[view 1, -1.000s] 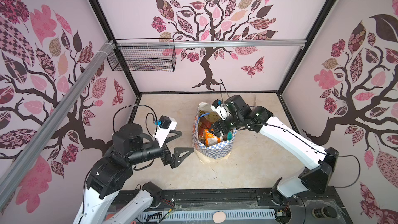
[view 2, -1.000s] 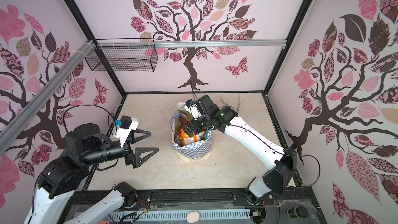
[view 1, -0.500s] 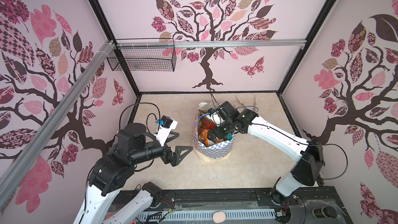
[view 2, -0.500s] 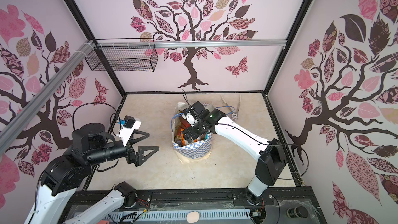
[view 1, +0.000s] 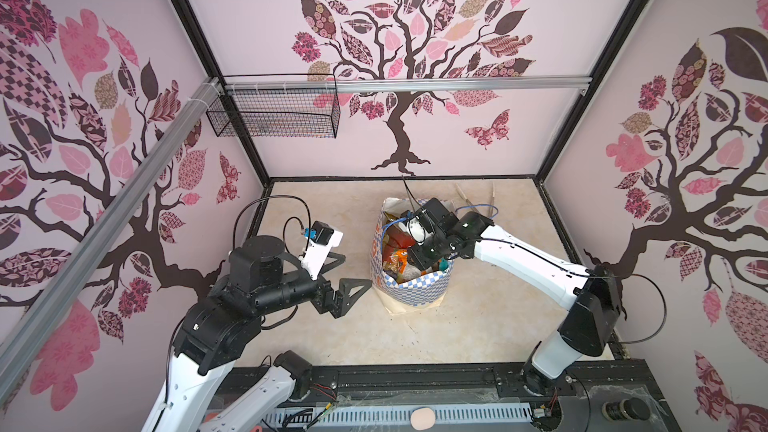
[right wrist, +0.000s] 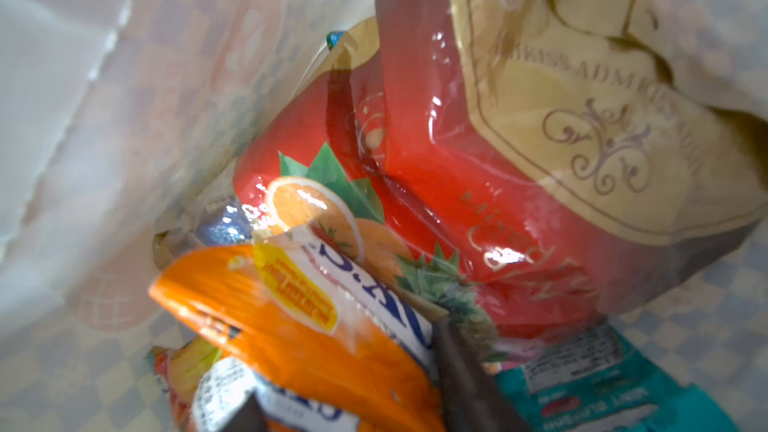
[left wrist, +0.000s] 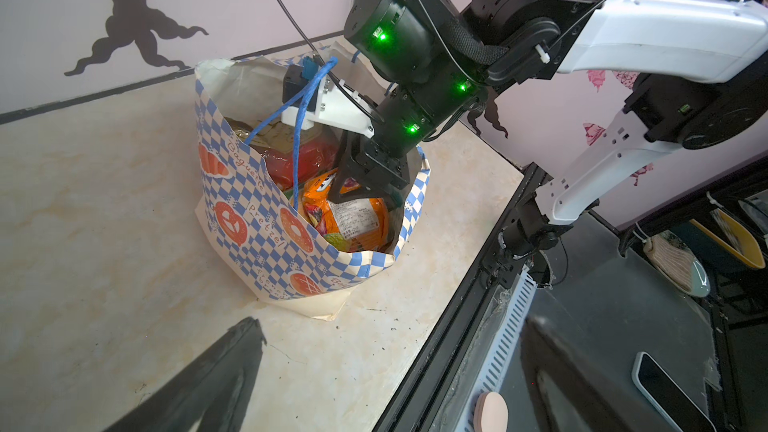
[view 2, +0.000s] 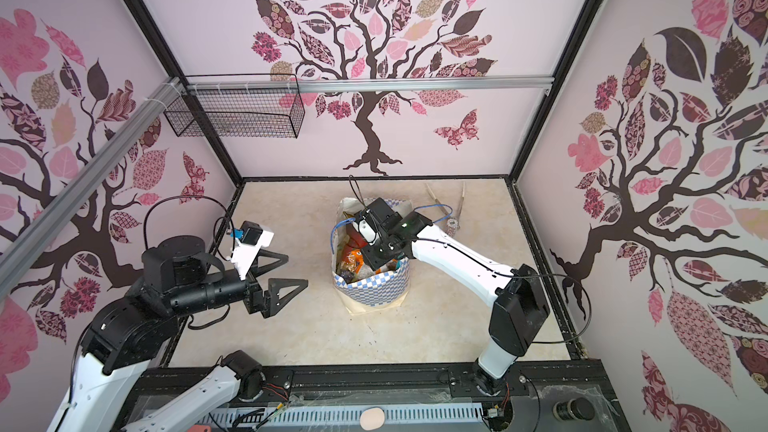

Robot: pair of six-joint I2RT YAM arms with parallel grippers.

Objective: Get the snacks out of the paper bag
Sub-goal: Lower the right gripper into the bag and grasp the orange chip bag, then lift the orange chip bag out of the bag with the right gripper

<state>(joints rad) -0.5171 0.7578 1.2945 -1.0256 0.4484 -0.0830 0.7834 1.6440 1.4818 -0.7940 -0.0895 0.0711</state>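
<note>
The paper bag (view 1: pixel 411 292) (view 2: pixel 370 288) (left wrist: pixel 249 209) stands upright mid-table, full of snacks. My right gripper (view 1: pixel 424 259) (view 2: pixel 374 257) (left wrist: pixel 365 189) (right wrist: pixel 345 367) reaches down into its mouth. Its dark fingers (right wrist: pixel 465 376) press on either side of an orange packet (right wrist: pixel 291 347) (left wrist: pixel 349 218). A red packet with fruit pictures (right wrist: pixel 415 139) (left wrist: pixel 299 160) leans behind it, and a teal packet (right wrist: pixel 602 401) lies beside it. My left gripper (view 1: pixel 345 280) (view 2: pixel 286 276) (left wrist: pixel 395 367) hovers open, left of the bag, holding nothing.
A blue cord handle (left wrist: pixel 307 97) drapes over my right wrist camera. Metal tongs (view 1: pixel 473 201) (view 2: pixel 449 205) lie behind the bag near the back wall. A wire basket (view 1: pixel 274 114) hangs on the back left rail. The black front rail (left wrist: pixel 478 305) borders the table.
My right gripper has gone deeper into the bag and its jaws have closed in on the orange packet. The left arm has barely shifted and stays open.
</note>
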